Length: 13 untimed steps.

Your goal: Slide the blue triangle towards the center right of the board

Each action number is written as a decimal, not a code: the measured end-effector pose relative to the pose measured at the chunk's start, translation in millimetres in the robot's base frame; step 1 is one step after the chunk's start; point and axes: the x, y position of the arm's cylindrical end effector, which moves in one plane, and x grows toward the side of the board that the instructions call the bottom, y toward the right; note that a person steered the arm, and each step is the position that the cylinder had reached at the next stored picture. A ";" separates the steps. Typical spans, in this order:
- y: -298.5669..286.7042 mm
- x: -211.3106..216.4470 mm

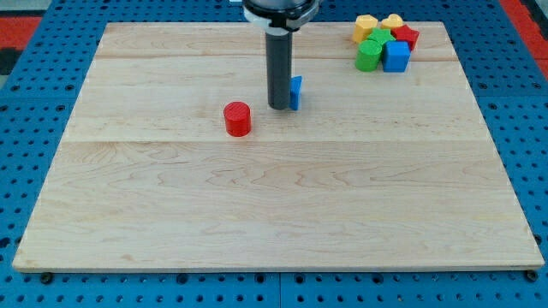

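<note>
The blue triangle block (296,92) is found in the upper middle of the pale wooden board (274,214), mostly hidden behind the straight dark rod, whose lower end — my tip (280,107) — is set against the block's left side, touching or very nearly so. No jaws are carried by the rod; nothing is gripped, only pressed from the side. For the step to be done well, the push is best directed to the view's right and somewhat upward, with the tip kept behind the block's middle so that it is not spun off and lost. A red cylinder (237,118) is seen just to the left of the tip, outside the intended path. At the top right a cluster is gathered — two yellow blocks (366,25), a red block (405,35), two green blocks (370,53) and a blue cube (396,56). It lies above the centre right.
</note>
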 end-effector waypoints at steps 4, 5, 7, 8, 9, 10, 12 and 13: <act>34.0 -40.8; 34.0 -50.1; 33.0 -71.5; 11.1 -77.7; -36.2 -102.5; -10.2 -134.7; 47.1 -137.7; 47.1 -137.7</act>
